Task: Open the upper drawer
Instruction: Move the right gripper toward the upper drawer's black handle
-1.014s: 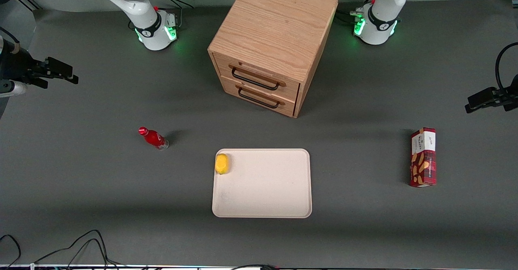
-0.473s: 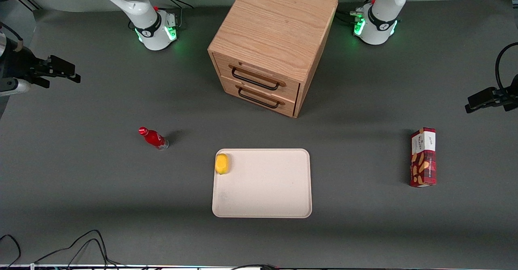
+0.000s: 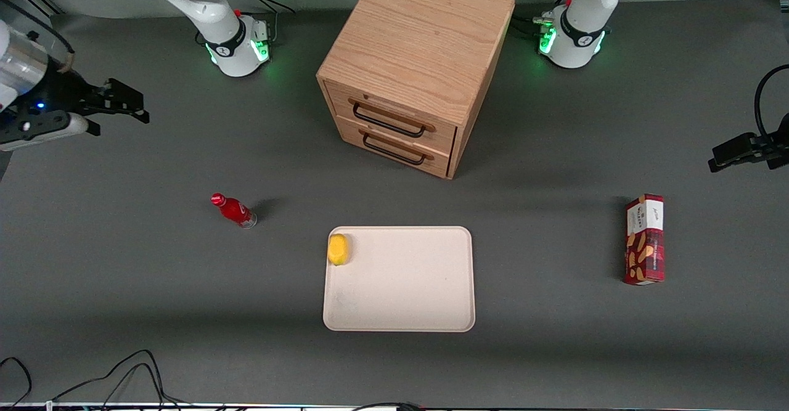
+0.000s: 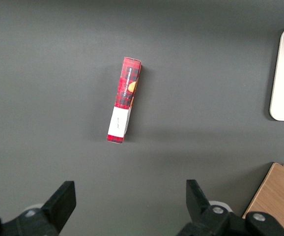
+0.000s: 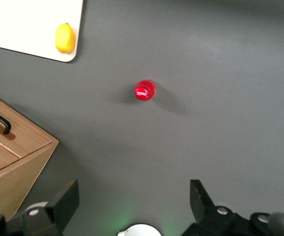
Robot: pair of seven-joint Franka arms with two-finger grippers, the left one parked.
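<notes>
1. Front view: the upper drawer (image 3: 391, 115) sits flush in the wooden cabinet (image 3: 419, 47) at upper centre of the frame, its front level with the lower drawer (image 3: 397, 147) beneath it. Finding: the drawer is fully closed; no part of the opening is done.

2. Front view: the tool (image 3: 123, 103) hangs at the upper left edge of the frame, well apart from the cabinet and above bare bench (image 3: 123, 312). Its fingers are spread and it grips nothing; the right wrist view shows both fingers (image 5: 66, 199) wide apart over the bench surface.

3. Judgement on what is left: the whole task. The tool has yet to reach the black wire handle (image 3: 388, 121), close on it and draw the drawer out.

4. Other items, none in contact with the cabinet: a red bottle (image 3: 234, 210) at left of centre, a cream tray (image 3: 407, 300) at lower centre with a lemon (image 3: 338, 249) in its upper left corner, and a red snack box (image 3: 645, 239) at right.

5. Hidden or cut off:
   - The working arm is mostly out of frame in the front view; only its wrist and tool show.
   - The right wrist view shows only one corner of the cabinet (image 5: 14, 162) and one end of a handle; which drawer it belongs to I cannot tell.
   - The drawer's contents cannot be seen.
</notes>
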